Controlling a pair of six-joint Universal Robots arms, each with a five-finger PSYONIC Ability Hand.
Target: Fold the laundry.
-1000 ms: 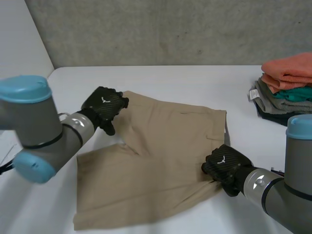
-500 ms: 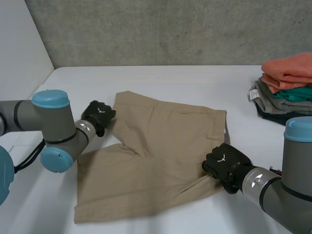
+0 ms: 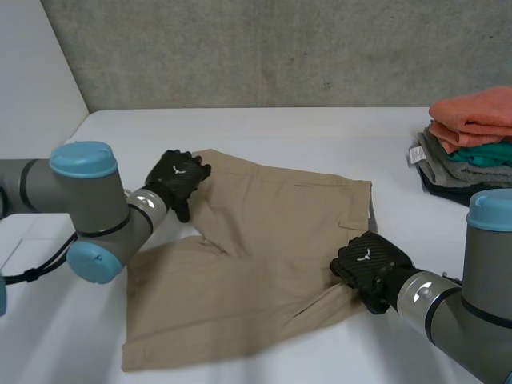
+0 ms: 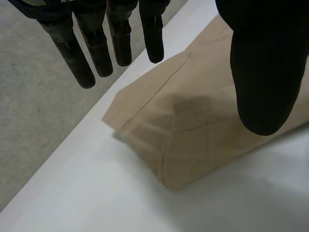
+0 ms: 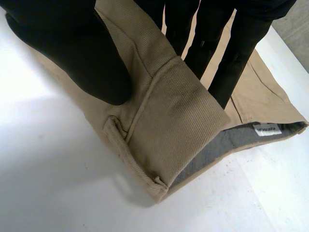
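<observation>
Khaki shorts (image 3: pixel 256 240) lie spread flat on the white table (image 3: pixel 320 132). My left hand (image 3: pixel 178 178) hovers over the far left leg corner, just touching or just above it. In the left wrist view its fingers (image 4: pixel 99 43) are straight and its thumb (image 4: pixel 263 72) stands apart, with the hem corner of the shorts (image 4: pixel 193 140) below and nothing gripped. My right hand (image 3: pixel 368 268) sits at the near right waistband corner. In the right wrist view its thumb (image 5: pixel 72 48) and fingers pinch a lifted fold of the waistband (image 5: pixel 178 111), whose grey lining and white label (image 5: pixel 266 130) show.
A stack of folded clothes (image 3: pixel 468 144), orange on top, stands at the table's far right. The table's far edge (image 4: pixel 63 145) runs close beside the leg corner, with grey concrete beyond. A concrete wall stands behind the table.
My left hand pulled back leftward off the shorts, then returned to the far left leg corner with fingers straight. The right hand has kept its pinch and place.
</observation>
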